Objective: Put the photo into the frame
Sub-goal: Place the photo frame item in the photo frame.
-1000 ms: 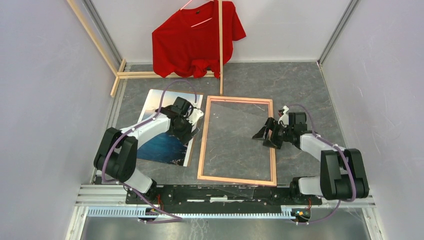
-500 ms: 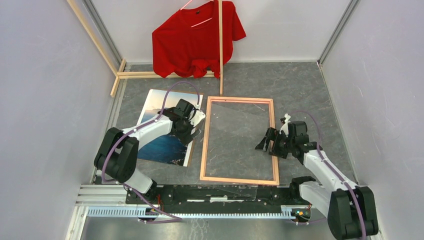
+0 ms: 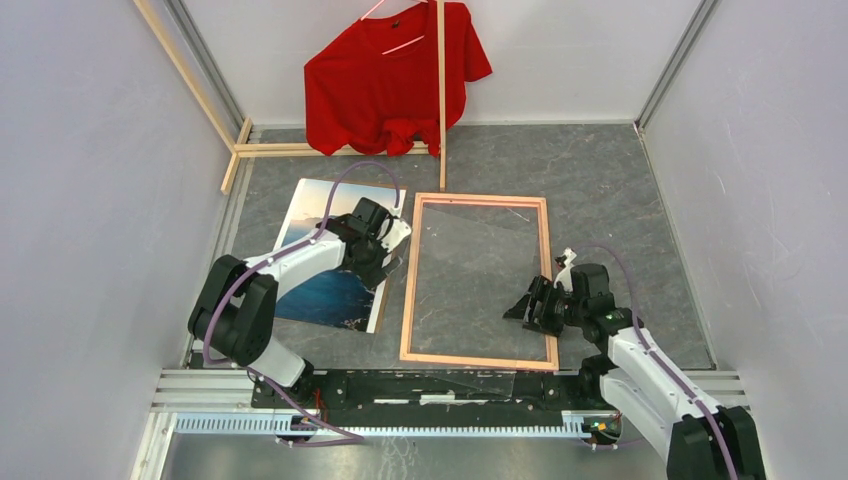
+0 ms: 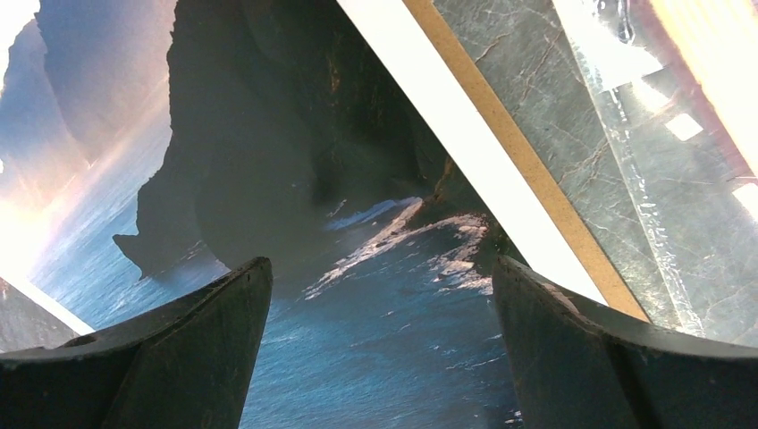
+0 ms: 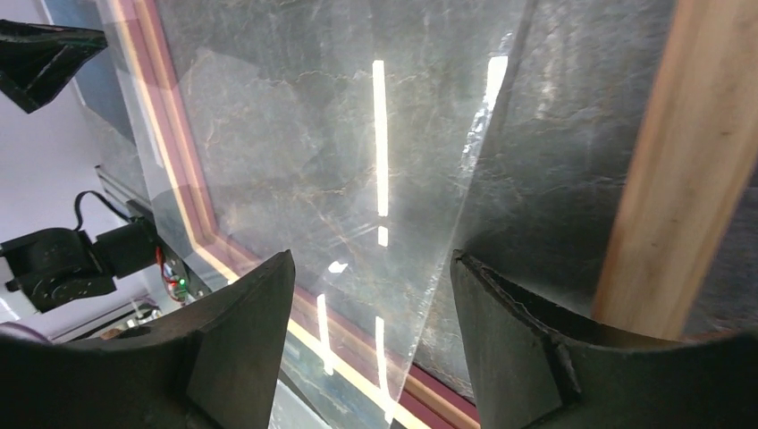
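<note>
The photo lies face up at the left of the table, showing blue sea and dark cliffs; it fills the left wrist view. My left gripper is open and empty just above the photo's right part. The frame lies flat in the middle, pale wood side up. A clear sheet lies askew over it. My right gripper is open and empty low over the frame's near right part, inside the right rail, with the sheet's edge below its fingers.
A brown backing board shows along the photo's white right border. A red shirt hangs on a wooden-stick rack at the back. Grey walls close in both sides. The arms' base rail runs along the near edge.
My right gripper has drawn back along the frame's right rail toward the near edge, still open. The frame's near end shifted slightly right. The left gripper barely moved.
</note>
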Controlling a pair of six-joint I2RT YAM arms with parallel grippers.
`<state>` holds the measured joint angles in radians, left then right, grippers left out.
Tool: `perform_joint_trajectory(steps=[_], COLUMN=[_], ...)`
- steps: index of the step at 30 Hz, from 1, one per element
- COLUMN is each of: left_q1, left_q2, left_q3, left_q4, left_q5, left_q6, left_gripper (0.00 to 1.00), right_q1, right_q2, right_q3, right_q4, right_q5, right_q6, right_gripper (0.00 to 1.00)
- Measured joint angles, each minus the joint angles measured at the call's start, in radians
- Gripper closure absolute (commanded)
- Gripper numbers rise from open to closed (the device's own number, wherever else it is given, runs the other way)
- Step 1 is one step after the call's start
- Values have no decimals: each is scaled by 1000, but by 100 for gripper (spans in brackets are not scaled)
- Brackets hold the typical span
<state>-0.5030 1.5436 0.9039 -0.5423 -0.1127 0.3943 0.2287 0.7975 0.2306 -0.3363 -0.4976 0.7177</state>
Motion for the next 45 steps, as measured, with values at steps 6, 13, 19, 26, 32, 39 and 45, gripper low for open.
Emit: perform_joint_trajectory(steps=[6, 13, 19, 26, 32, 39, 45], left_q1=[-21, -34, -42, -71, -93, -108, -108], left_q2=[0, 0, 0, 1, 3, 8, 8], left_q3=[0, 0, 0, -3, -2, 3, 4], left_q4=[1, 18, 23, 21, 19, 17, 16], left_q5=[-2, -13, -16, -13, -8, -3, 10], left_q6=[0, 0, -1, -1, -2, -3, -3], left_gripper=[2, 3, 3, 3, 4, 4, 3], right_q1=[38, 40, 42, 43, 43, 24, -20], right_q2=[31, 62, 68, 45, 12, 51, 77], right_q3=[-39, -71, -73, -73, -73, 17, 127], right_q4=[114, 208, 222, 274, 375, 332, 271], right_q5=[-39, -71, -78, -92, -112, -119, -106], right_q6=[79, 134, 151, 203, 266, 233, 155], right_gripper=[33, 41, 43, 40, 46, 64, 65])
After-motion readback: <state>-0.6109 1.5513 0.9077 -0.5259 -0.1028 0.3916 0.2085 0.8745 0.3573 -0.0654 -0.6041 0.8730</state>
